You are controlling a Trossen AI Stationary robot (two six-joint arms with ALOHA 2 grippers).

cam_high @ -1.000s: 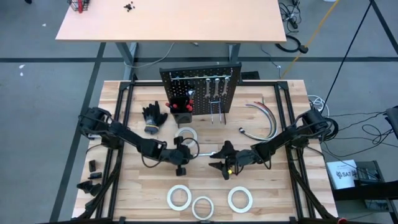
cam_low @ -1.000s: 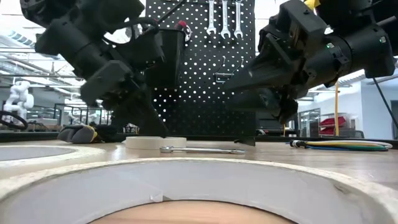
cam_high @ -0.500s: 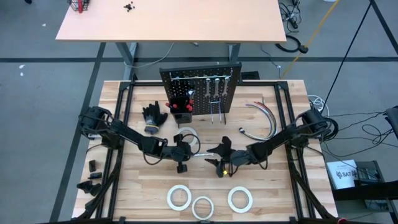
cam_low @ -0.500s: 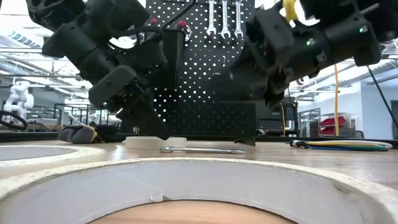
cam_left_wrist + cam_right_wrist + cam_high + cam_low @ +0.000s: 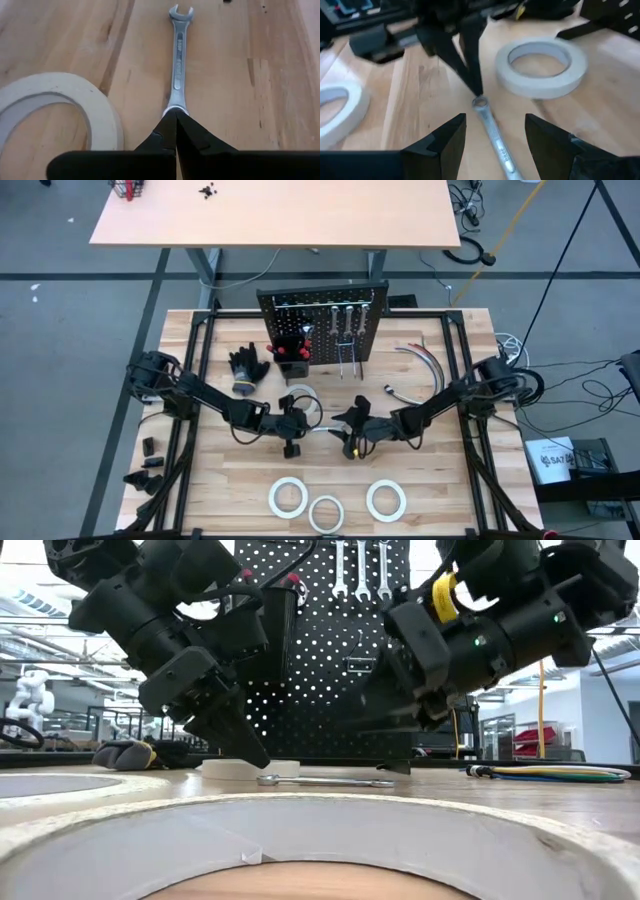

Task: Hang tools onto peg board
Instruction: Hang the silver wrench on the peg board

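- The wrench (image 5: 178, 60) lies flat on the counter (image 5: 440, 490), in the middle, in front of the peg board (image 5: 322, 330).
- The left gripper (image 5: 175, 131) is down at one end of the wrench. Its fingers (image 5: 167, 132) are pressed shut, and their tips touch the ring end. I cannot tell if they pinch it.
- The right gripper (image 5: 495, 131) hangs over the other end of the wrench. Its fingers (image 5: 445, 137) are half open, one on each side, and hold nothing.
- A tape roll (image 5: 60, 107) lies just beside the left gripper.
- Three more tape rolls (image 5: 326, 510) lie near the front edge.
- Some wrenches (image 5: 348, 320) hang on the peg board.
- Black gloves (image 5: 247, 367) lie to the left of the board.
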